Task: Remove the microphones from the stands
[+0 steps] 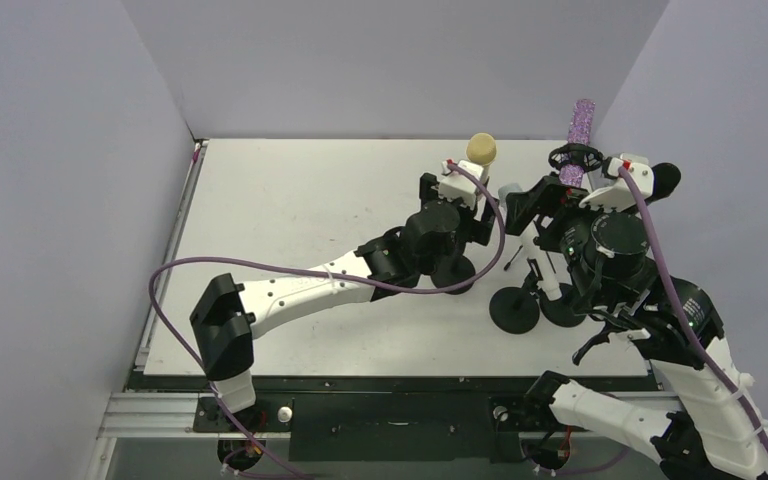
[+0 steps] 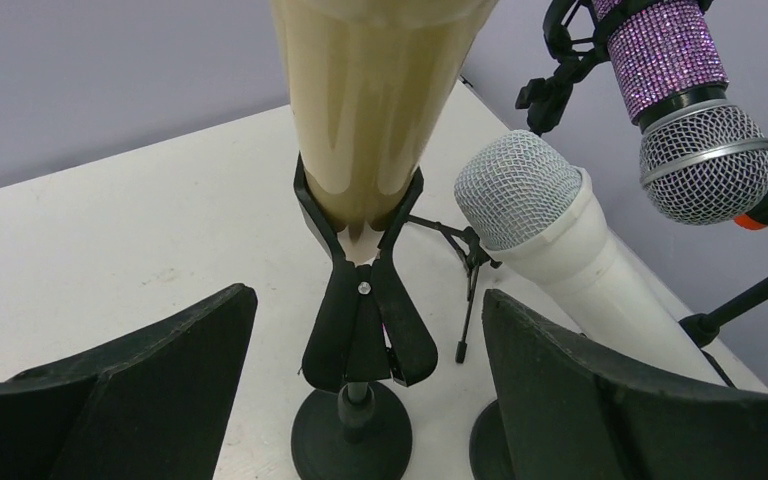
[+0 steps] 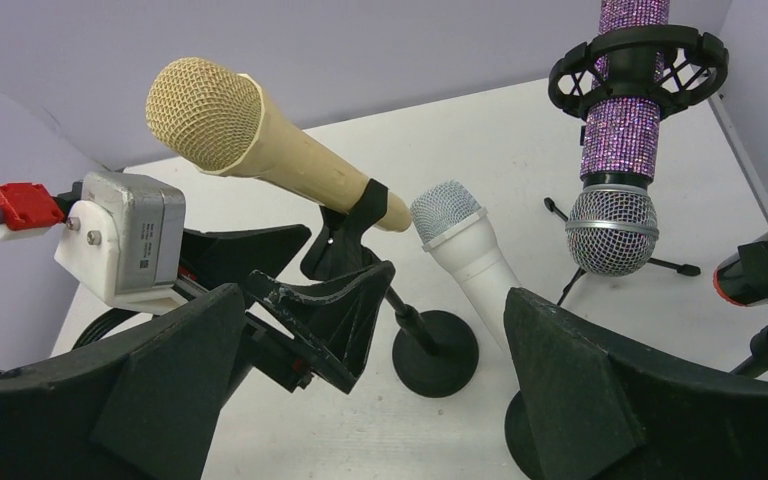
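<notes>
A beige microphone (image 1: 481,149) (image 2: 375,110) (image 3: 260,135) sits tilted in the black clip (image 2: 365,300) of its stand, which has a round black base (image 2: 350,435) (image 3: 435,352). My left gripper (image 2: 368,308) (image 1: 457,180) is open. Its fingers stand on either side of the clip, below the microphone's tapered handle, and touch nothing. In the right wrist view the left gripper (image 3: 305,270) sits just under the handle. My right gripper (image 3: 372,310) (image 1: 532,205) is open and empty, in front of the stands and to the right of the left gripper.
A white microphone (image 2: 550,220) (image 3: 460,240) leans right beside the beige one. A purple glitter microphone (image 2: 680,80) (image 3: 615,130) hangs head-down in a shock mount on a tripod. A black microphone (image 3: 760,270) is at far right. Walls enclose the table.
</notes>
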Robot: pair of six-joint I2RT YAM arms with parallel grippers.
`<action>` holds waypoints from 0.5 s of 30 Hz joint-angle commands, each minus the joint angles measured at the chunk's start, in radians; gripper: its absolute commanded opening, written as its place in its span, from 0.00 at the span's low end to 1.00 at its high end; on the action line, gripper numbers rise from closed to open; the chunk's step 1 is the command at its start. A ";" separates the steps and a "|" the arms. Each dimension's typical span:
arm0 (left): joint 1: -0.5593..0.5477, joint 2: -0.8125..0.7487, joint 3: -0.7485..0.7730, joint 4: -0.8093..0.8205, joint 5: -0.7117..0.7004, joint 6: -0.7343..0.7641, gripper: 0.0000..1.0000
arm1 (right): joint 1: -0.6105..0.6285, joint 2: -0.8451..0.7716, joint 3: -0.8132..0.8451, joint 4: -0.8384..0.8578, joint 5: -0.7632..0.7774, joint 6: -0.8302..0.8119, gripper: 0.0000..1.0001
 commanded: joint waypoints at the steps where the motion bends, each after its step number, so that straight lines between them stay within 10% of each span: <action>1: -0.006 0.023 0.052 0.083 -0.051 0.025 0.77 | -0.006 -0.008 -0.007 0.042 -0.007 0.001 1.00; 15: 0.009 -0.028 -0.008 0.107 -0.091 0.061 0.22 | -0.012 0.015 -0.022 0.058 -0.026 -0.006 0.99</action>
